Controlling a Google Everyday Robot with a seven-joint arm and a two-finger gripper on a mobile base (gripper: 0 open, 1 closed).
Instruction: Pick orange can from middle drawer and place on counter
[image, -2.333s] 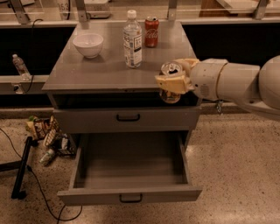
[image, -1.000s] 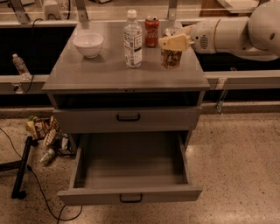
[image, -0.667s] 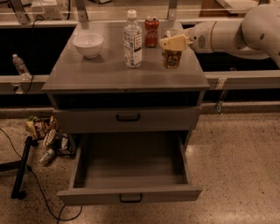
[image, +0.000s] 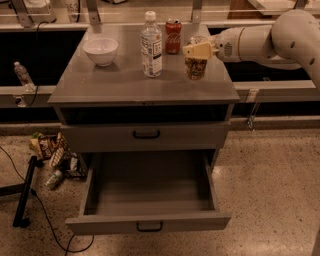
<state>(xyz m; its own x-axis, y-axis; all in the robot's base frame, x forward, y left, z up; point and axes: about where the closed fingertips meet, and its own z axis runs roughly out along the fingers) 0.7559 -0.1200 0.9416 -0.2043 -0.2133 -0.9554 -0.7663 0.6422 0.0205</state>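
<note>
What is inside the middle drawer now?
Only the bare grey floor of the middle drawer shows; its rear strip is hidden under the cabinet. The orange can stands on the counter, with the gripper at its top.

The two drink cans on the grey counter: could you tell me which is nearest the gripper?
The dull orange-brown patterned can, at the cream gripper; the red cola can stands farther back.

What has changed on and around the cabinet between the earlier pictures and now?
The gripper carried the orange can from the front right edge further back onto the counter, near the red can; it remains at the can's top. Unmoved: bowl, bottle, red can, open drawer.
</note>
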